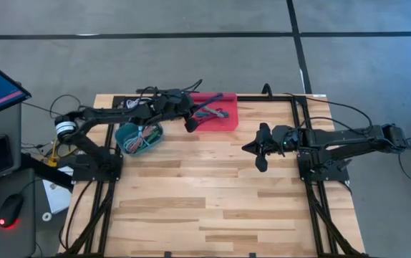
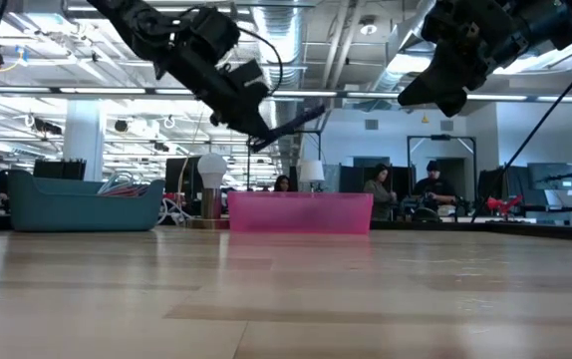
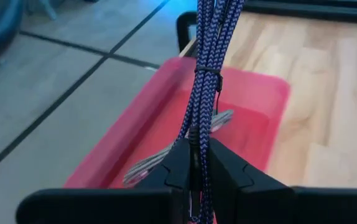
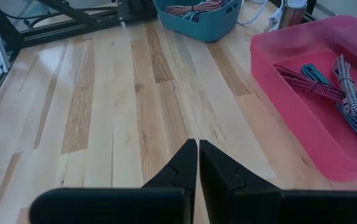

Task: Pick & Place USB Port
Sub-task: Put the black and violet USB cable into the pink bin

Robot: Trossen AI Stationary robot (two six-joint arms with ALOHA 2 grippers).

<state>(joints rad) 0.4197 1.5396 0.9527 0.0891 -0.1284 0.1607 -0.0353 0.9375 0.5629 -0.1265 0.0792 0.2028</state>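
Note:
A blue-purple braided USB cable bundle [image 3: 206, 74], bound by a black tie [image 3: 208, 70], is held in my left gripper [image 3: 197, 155] above the pink bin [image 1: 225, 123] at the table's far edge. In the low view the bundle [image 2: 296, 120] sticks out past the gripper [image 2: 256, 138], well above the bin [image 2: 301, 212]. Other cables [image 4: 328, 87] lie on the bin's floor. My right gripper [image 4: 197, 146] is shut on nothing and hovers over bare wood right of centre [image 1: 257, 149]. My left gripper pinches the cable bundle [image 3: 197, 140] between its two fingers, a little below the black tie. The fingers come slanting down from the table's left, and the bundle runs along them and on past their tips. It is lifted clear, above the pink bin.
A teal bin [image 1: 139, 137] with several more cables stands left of the pink bin, under my left arm. Black frame rails [image 1: 302, 107] run along the table's edges. The near half of the wooden table [image 1: 213, 208] is bare.

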